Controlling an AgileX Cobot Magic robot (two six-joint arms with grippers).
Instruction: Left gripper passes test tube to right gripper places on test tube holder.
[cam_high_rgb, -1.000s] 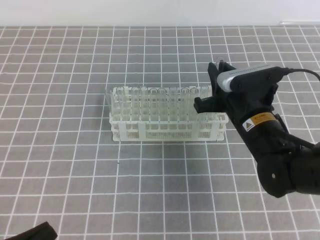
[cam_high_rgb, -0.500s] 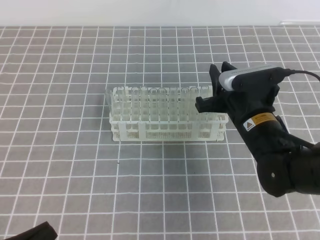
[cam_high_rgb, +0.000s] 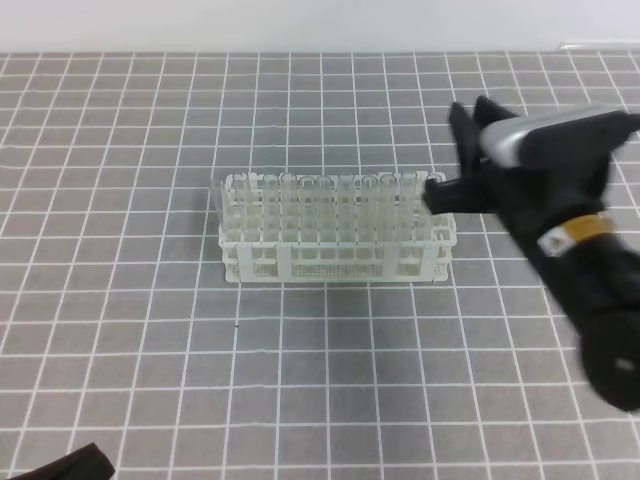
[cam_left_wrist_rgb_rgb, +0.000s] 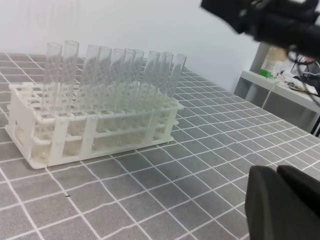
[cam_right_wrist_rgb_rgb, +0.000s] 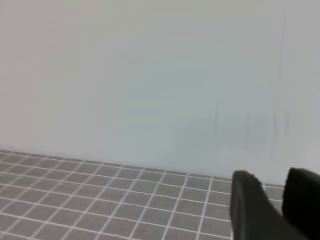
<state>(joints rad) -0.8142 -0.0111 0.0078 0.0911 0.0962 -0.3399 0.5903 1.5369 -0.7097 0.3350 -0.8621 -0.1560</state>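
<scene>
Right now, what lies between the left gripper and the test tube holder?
Only bare gridded tabletop. The left wrist view shows it between the left gripper and the test tube holder.

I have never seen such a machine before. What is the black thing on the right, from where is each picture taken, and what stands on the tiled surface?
This is a robot with two arms, and each arm ends in a two-fingered gripper. One picture looks down from above. The other two come from small cameras mounted on the wrists of the arms.

In the view from above, the right gripper is the blurred black shape with a silver cap and a yellow sticker. Its fingers stand a little apart, beside the right end of the test tube holder, and I see nothing held between them. The holder is a white plastic rack on the grey tiled table, with a row of clear glass tubes upright in it.

The left gripper rests low near the bottom left corner of that view. Its fingers are shut and it holds nothing.
</scene>
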